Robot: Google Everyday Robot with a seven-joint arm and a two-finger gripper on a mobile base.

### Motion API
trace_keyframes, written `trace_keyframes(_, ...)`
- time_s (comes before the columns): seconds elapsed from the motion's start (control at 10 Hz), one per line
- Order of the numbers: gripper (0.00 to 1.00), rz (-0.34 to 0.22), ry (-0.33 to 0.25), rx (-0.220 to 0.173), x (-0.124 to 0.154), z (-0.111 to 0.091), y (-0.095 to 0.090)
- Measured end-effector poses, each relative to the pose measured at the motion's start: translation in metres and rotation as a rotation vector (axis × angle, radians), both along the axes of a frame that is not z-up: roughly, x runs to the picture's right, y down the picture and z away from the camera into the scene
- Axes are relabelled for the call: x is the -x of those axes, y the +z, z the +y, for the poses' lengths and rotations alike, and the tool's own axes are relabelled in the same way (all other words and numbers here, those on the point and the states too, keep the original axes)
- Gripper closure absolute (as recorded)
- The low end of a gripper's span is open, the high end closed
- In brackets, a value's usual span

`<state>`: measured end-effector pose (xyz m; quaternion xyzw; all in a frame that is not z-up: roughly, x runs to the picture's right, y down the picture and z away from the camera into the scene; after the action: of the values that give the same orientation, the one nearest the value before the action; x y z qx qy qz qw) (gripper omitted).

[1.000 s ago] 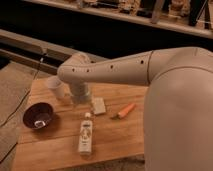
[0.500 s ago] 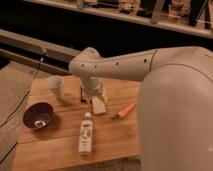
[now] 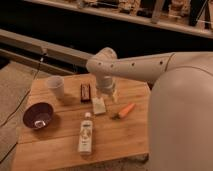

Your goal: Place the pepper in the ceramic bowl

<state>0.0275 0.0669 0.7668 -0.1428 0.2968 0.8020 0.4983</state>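
Step in hand, as I judge it: the reach for the pepper, which is not yet grasped.

- Ceramic bowl [image 3: 38, 115] sits by the left edge of the bench [image 3: 52, 147].
- White cup [image 3: 56, 86] stands behind it, toward the far-left corner.
- Gripper [image 3: 107, 91] hangs mid-bench, nearer the far edge, over a pale packet [image 3: 98, 105]. Cannot tell how wide the jaws stand; nothing seen held.
- Pepper [image 3: 126, 110] lies flat and slanted, right of centre.

To do it well: shift right and toward the near edge, turn the jaws across the slim body, come down low and close at its middle.

Pepper lies just right of the jaws and nearer the near edge. It is apart from them, not between them.
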Motion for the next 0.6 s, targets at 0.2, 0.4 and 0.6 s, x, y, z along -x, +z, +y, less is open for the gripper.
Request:
trace_keyframes(0.2,0.35,0.022,0.040,0.022,-0.014,0.013,-0.002)
trace_keyframes(0.4,0.35,0.036,0.073,0.060,-0.026,0.031,-0.006)
trace_keyframes(0.6,0.35,0.046,0.079,0.088,-0.032,0.042,-0.006)
